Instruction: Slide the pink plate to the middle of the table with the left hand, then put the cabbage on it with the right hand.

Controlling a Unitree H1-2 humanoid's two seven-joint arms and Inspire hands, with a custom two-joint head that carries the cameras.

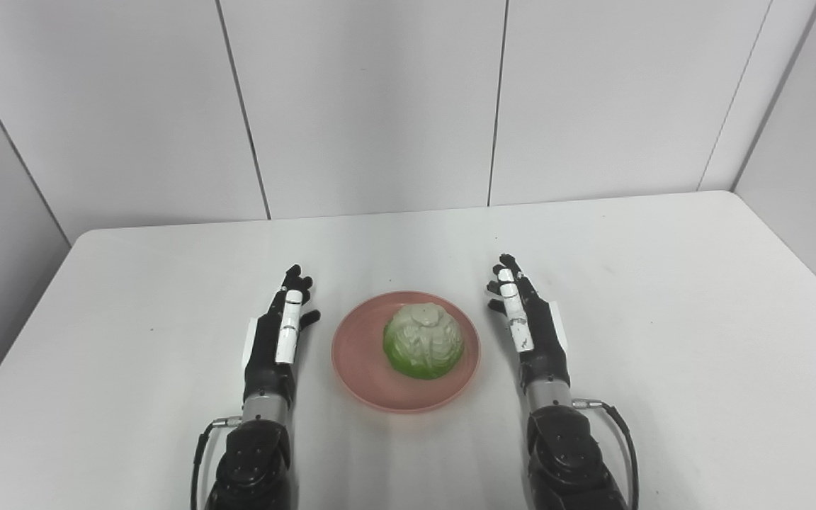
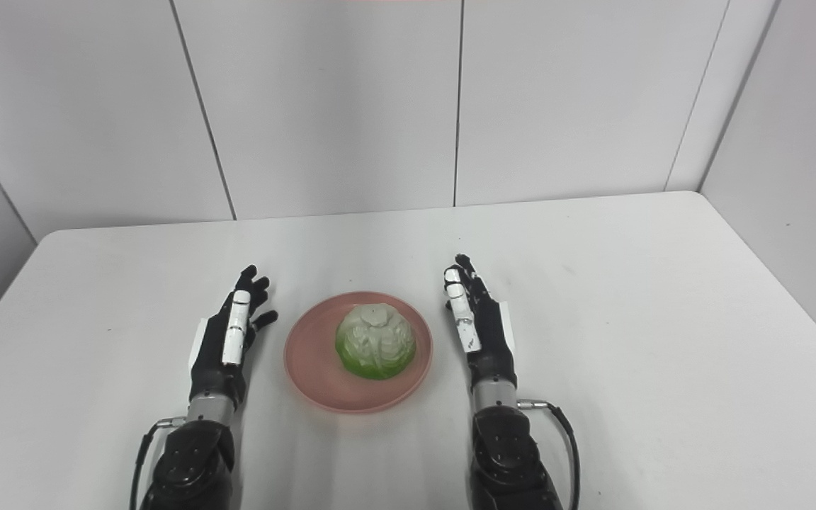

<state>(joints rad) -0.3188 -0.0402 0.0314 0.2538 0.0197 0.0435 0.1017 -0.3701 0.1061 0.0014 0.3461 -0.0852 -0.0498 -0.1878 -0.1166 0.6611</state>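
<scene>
A pink plate [image 1: 364, 368] lies on the white table [image 1: 663, 297], near the middle and toward the front edge. A pale green cabbage [image 1: 423, 340] sits on the plate, slightly right of its centre. My left hand [image 1: 277, 336] rests just left of the plate, open, fingers stretched forward, holding nothing. My right hand [image 1: 528, 322] stands just right of the plate, also open with fingers pointing away from me, a small gap between it and the plate's rim.
White wall panels [image 1: 380, 106] close off the table's far side and right side. The table's left edge [image 1: 18, 333] runs diagonally at the picture's left. Black cables loop beside both forearms near the bottom.
</scene>
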